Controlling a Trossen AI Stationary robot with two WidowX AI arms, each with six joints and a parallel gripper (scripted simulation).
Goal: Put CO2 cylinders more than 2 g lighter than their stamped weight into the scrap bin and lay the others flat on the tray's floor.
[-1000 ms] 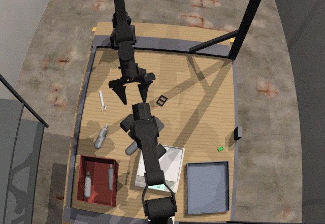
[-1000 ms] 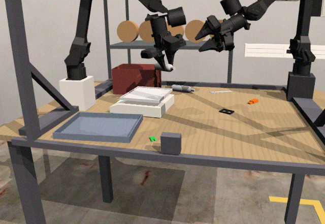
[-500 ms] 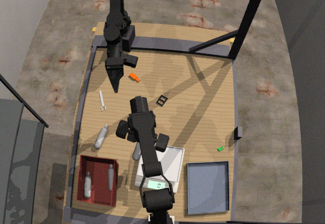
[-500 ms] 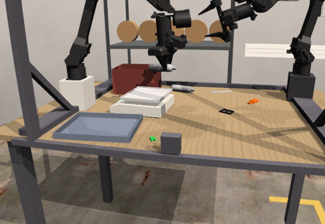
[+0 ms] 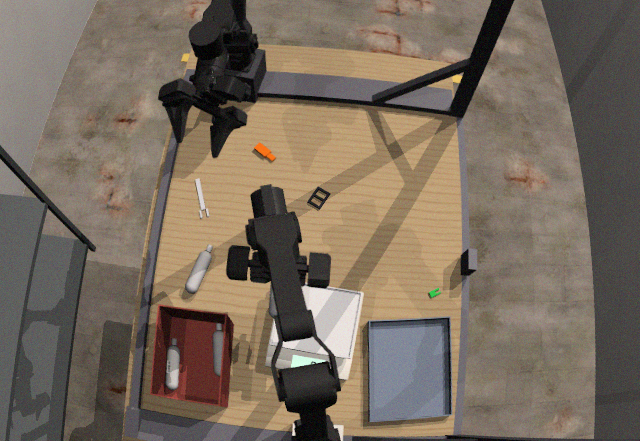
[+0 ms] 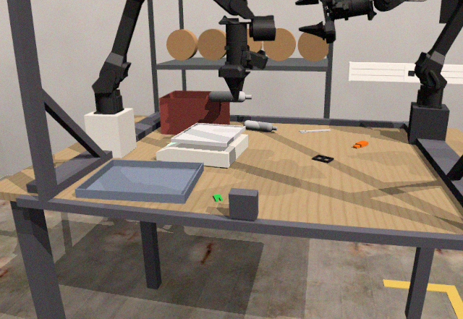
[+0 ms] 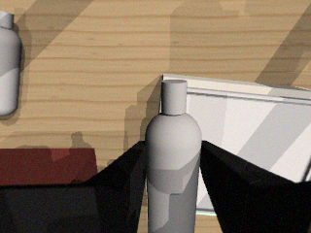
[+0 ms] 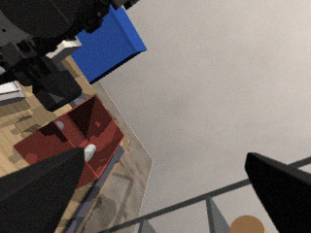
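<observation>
Wooden bench [image 5: 382,162] [image 6: 283,196] [image 7: 92,97]: the left gripper [image 5: 279,268] [image 6: 235,97] [image 7: 171,148] grips a CO2 cylinder [image 5: 272,304] [image 6: 218,96] [image 7: 173,170] level above the scale [image 5: 336,317] [image 6: 203,158] [image 7: 243,136] [image 8: 11,94]'s bin-side edge, likely for weighing or release; the right gripper [image 5: 196,148] [image 6: 299,15] [image 8: 166,157] is open, well apart. Beyond one side sits the scrap bin [image 5: 227,364] [image 6: 179,113] [image 7: 49,165] [image 8: 44,146], its near wall needing clearance.

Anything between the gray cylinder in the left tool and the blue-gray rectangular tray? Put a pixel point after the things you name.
Yes, the white boxy scale [image 5: 336,317] [image 6: 209,133] [image 7: 253,136] [image 8: 9,90], low down. The cylinder [image 5: 272,305] [image 6: 221,96] [image 7: 173,194] hangs higher, so it should clear.

Orange piece [image 5: 262,150] [image 6: 361,144] on wooden tabletop [image 5: 361,167] [image 6: 283,181] [image 7: 97,49]
</observation>
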